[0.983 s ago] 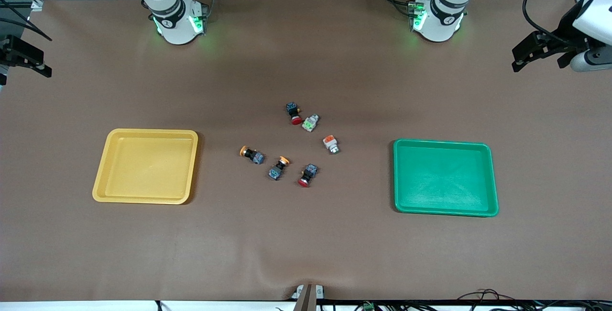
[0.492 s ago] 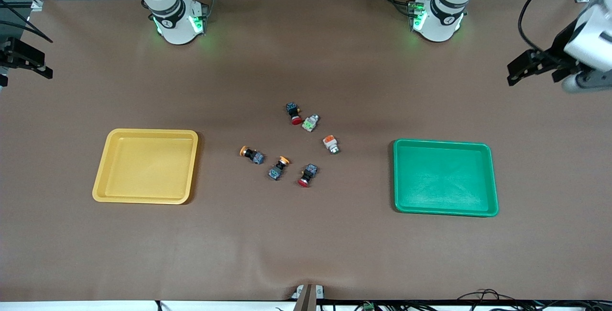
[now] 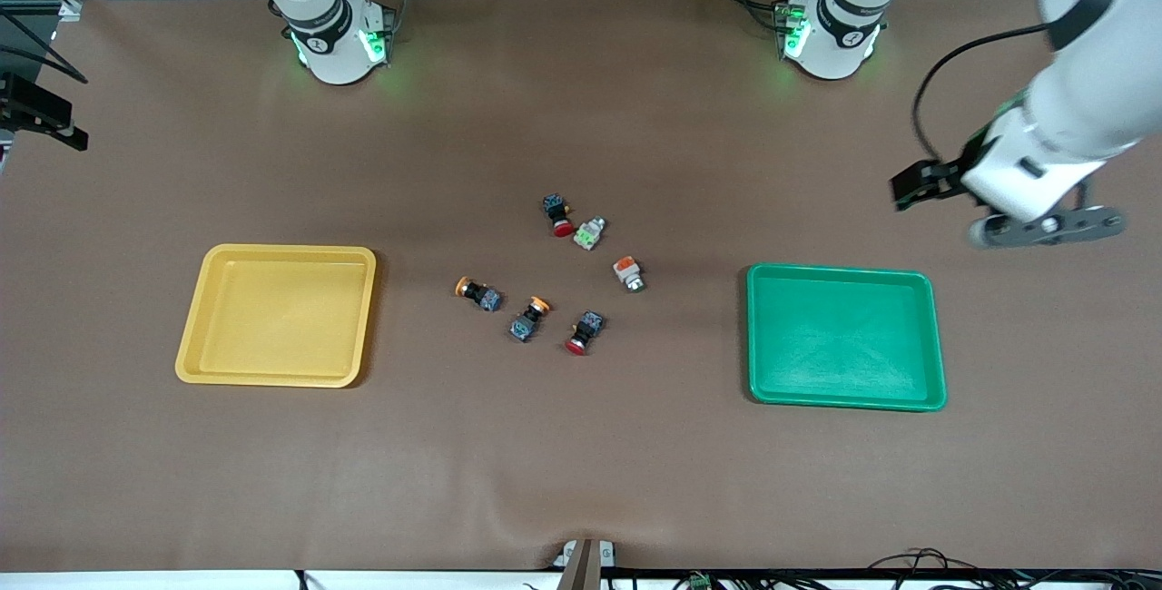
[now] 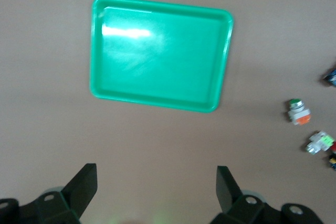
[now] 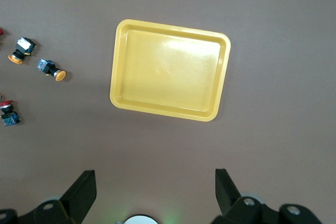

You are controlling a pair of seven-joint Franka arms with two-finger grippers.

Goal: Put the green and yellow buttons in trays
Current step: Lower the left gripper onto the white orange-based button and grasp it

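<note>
My left gripper (image 4: 156, 192) hangs wide open above bare table beside the green tray (image 3: 844, 398). My right gripper (image 5: 155, 191), also wide, waits high near the yellow tray (image 3: 272, 378). The buttons (image 3: 586, 233) lie between both trays.

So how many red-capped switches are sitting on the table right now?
2. One red-capped switch lies farthest from the front camera in the cluster, beside the green-block switch. The other red-capped one lies nearest the front camera, beside an orange-capped switch. None looks hidden.
</note>
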